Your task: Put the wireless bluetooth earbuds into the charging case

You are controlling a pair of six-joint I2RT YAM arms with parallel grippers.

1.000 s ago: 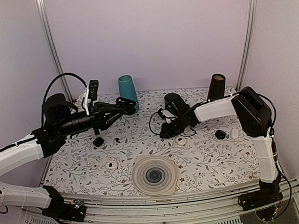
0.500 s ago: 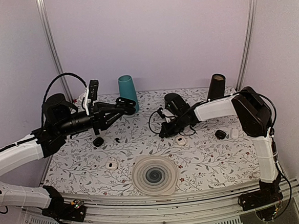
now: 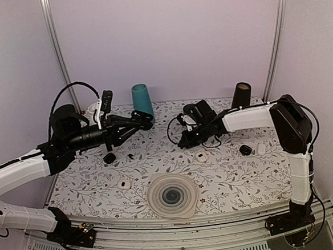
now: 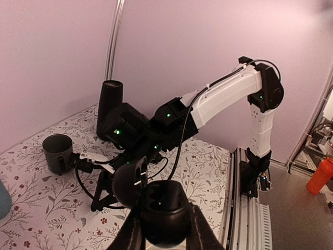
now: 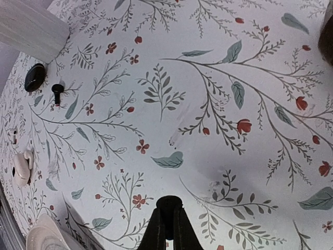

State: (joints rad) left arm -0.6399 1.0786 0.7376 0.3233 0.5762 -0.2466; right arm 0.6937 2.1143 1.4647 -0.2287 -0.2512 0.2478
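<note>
Black case (image 4: 161, 204): gripped between the fingers of the left end effector (image 4: 165, 226), held up off the table (image 3: 233, 177).
Left end effector: closed onto the case, pointing toward the right arm.
Right end effector (image 5: 167, 208): narrow, fingers almost together just above the table; whether anything sat between them could not be told.
Earbud (image 5: 57, 90): lying on the table, well ahead and left of the right end effector, just beside a black pebble (image 5: 35, 77).
White case (image 3: 201, 156): on the table near the right end effector.
</note>
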